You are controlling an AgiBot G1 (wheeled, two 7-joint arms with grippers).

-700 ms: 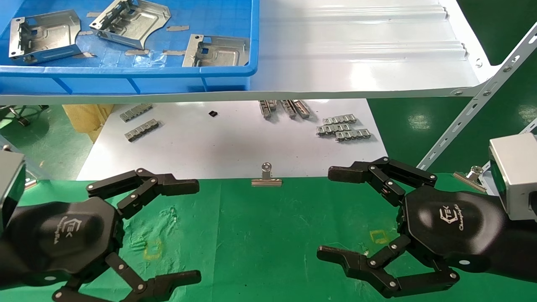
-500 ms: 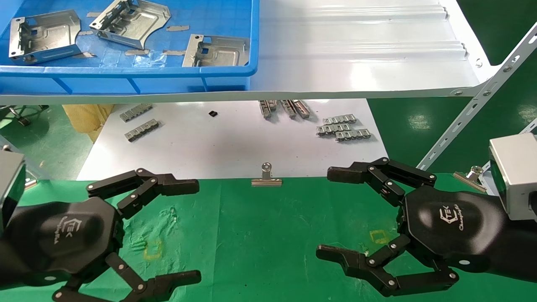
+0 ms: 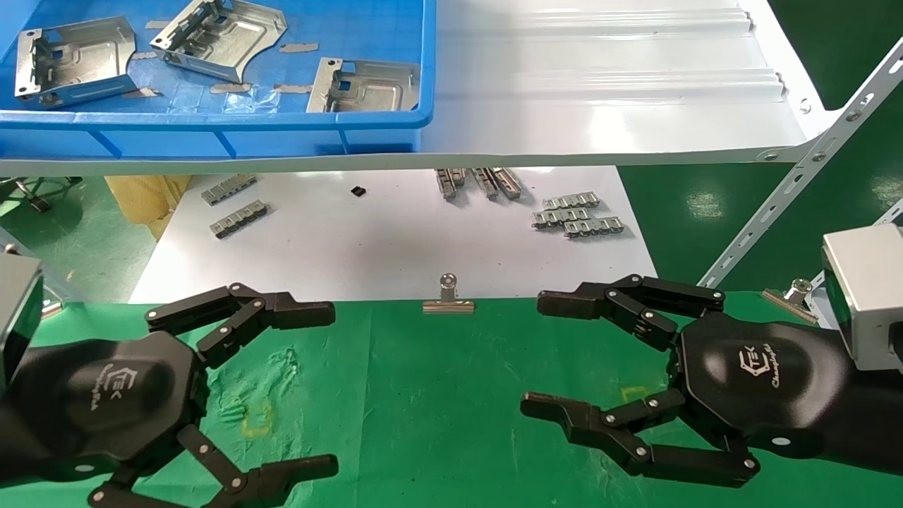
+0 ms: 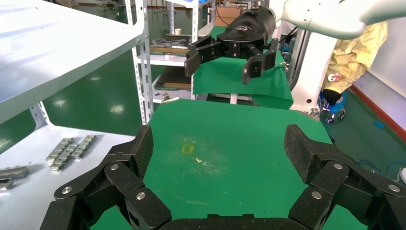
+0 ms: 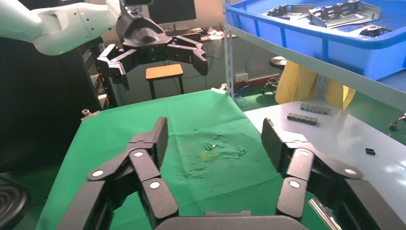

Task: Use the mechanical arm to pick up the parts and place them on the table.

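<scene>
Three silver stamped plates (image 3: 74, 60), (image 3: 219, 35), (image 3: 365, 86) lie in a blue bin (image 3: 211, 123) on the white ribbed shelf at the top left; they also show in the right wrist view (image 5: 335, 12). My left gripper (image 3: 321, 384) is open and empty above the green cloth table (image 3: 437, 395) at the lower left; its own view shows the same (image 4: 218, 148). My right gripper (image 3: 540, 356) is open and empty above the cloth at the lower right, as in its own view (image 5: 215, 139).
A white sheet (image 3: 395, 240) below the shelf (image 3: 600, 92) carries grey linked-clip strips (image 3: 575, 215), (image 3: 236, 208). A silver binder clip (image 3: 448, 296) sits at the cloth's far edge, another (image 3: 790, 293) at the right. A perforated shelf strut (image 3: 797, 176) slants at the right.
My right gripper's fingers have come closer together and reach slightly further left. The left arm and the plates have not moved.
</scene>
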